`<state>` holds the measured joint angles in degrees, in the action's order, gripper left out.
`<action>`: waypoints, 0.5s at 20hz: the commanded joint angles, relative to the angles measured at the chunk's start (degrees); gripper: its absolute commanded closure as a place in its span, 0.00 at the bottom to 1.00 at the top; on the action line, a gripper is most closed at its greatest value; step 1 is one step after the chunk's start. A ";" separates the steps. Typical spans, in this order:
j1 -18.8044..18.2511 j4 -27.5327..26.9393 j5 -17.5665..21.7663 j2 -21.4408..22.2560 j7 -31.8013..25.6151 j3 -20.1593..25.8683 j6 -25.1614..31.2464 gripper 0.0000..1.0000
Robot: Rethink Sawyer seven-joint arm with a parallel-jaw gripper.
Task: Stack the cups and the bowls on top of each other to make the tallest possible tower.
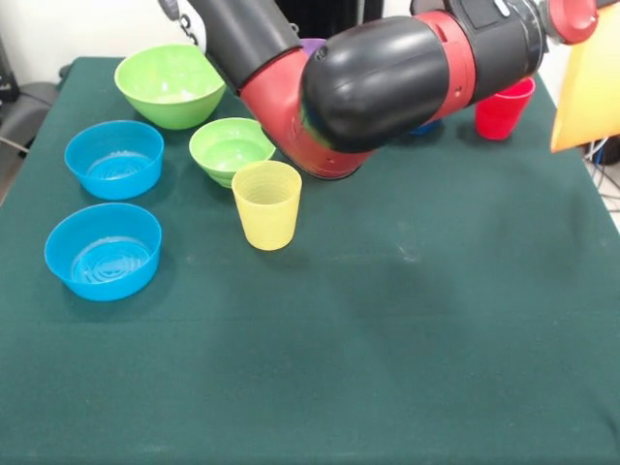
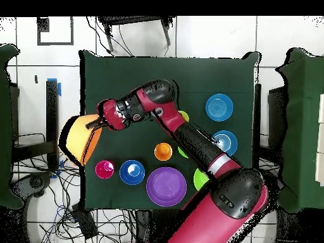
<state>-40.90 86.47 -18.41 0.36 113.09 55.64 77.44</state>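
Green table (image 1: 407, 320), hand (image 2: 96, 122) gripping orange bowl (image 2: 79, 138).

- Front view: a low, close camera looks obliquely across the green table (image 1: 407, 320), with the arm (image 1: 387, 82) filling its top.
- Overhead view: a high, distant camera looks straight down on the whole table (image 2: 126, 76) and the surrounding floor.
- Shared: tabletop, arm (image 2: 190, 136).

A table covered in dark green cloth (image 1: 407, 320) fills the front view, lit evenly with soft shadows. From overhead it stands on a floor of pale tiles (image 2: 278, 38) with dark joints. Tangled black cables (image 2: 69, 209) lie on the floor by one table corner, and a dark metal-framed stand (image 2: 136, 25) sits just past the far edge.
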 commanded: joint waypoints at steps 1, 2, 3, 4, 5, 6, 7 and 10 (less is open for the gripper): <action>-0.90 1.31 -0.48 4.44 1.18 -0.76 -0.13 1.00; -0.79 1.39 -0.17 5.45 2.20 -1.41 -0.68 1.00; -0.68 1.35 0.14 6.04 2.73 -2.03 -1.20 1.00; -0.42 1.02 0.39 6.33 3.06 -2.55 -1.43 1.00; -0.23 1.15 0.45 6.91 3.72 -3.03 -1.98 1.00; 0.07 1.12 0.25 7.20 4.42 -3.42 -2.59 1.00; 0.58 0.53 0.15 7.30 4.68 -3.70 -2.96 1.00; 2.44 -1.39 -0.63 7.10 5.57 -4.32 -3.47 1.00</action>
<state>-41.17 87.00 -18.39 6.16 113.09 55.39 77.45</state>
